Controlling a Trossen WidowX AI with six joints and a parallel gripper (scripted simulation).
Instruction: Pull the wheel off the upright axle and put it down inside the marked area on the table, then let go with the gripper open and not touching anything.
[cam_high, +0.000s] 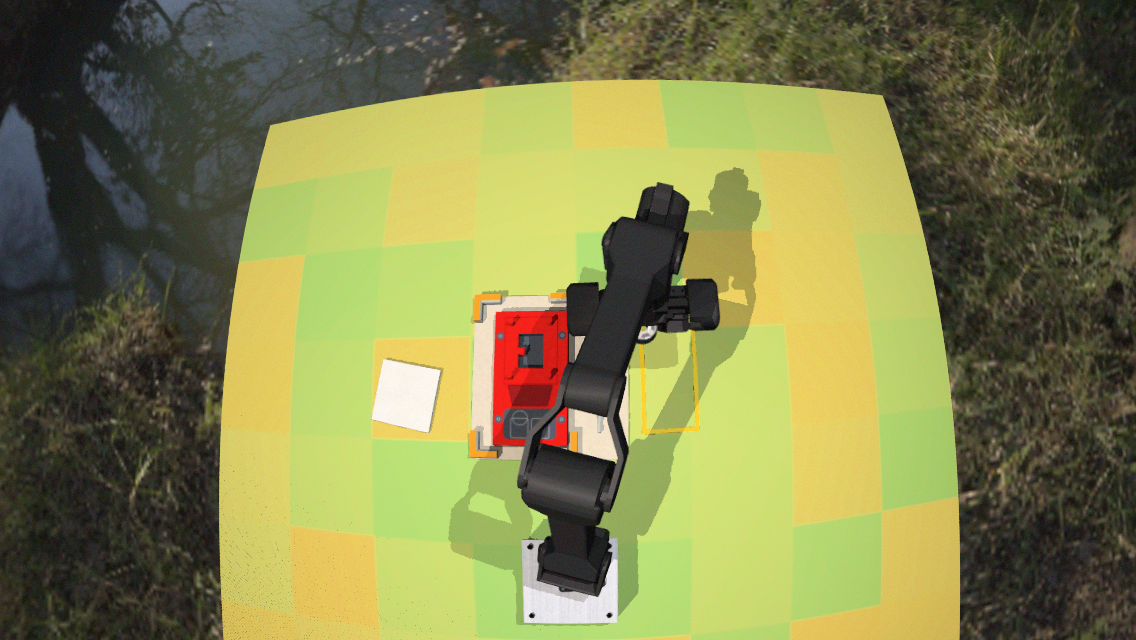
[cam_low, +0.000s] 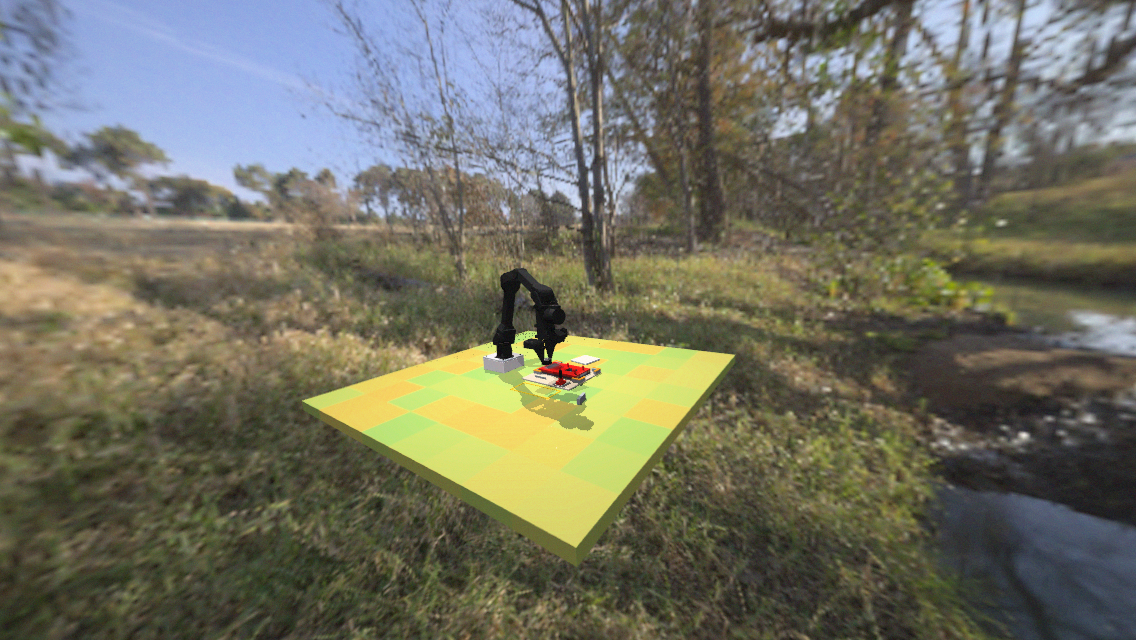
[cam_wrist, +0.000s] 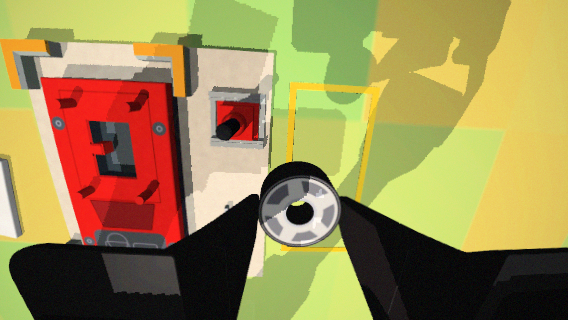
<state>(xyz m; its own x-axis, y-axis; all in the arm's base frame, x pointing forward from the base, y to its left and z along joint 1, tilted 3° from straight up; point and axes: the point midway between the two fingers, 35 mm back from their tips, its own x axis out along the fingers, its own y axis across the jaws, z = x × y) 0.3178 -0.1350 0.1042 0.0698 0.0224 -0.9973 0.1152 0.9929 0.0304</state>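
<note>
Wheel: I see the wheel (cam_wrist: 299, 212) low in the centre of the wrist view, a short black cylinder with a pale grey hub face, darker grey wedge-shaped spokes and a round centre hole.
Gripper: my gripper (cam_wrist: 298, 203) is clamped on the wheel, one smooth black finger (cam_wrist: 235, 235) on each side of the tyre.
Wheel position: it is off the axle, held in the air, and overlaps the lower left edge of the marked area in the wrist view.
Axle: the axle (cam_wrist: 229, 128) is a short dark peg on a small red square with a grey frame, upper centre of the wrist view, bare.
Marked area: the marked area (cam_wrist: 367, 150) is a thin yellow rectangular outline lying flat, just right of the beige board.
Board: the beige board (cam_wrist: 220, 175) is flat and matte with orange corner brackets; a glossy red plate (cam_wrist: 75, 165) with pegs and a dark cut-out fills its left part.
Table: the table (cam_high: 834, 397) is a checker of green and yellow squares.
White tile: a white tile (cam_high: 407, 395) sits left of the board in the top view.
</note>
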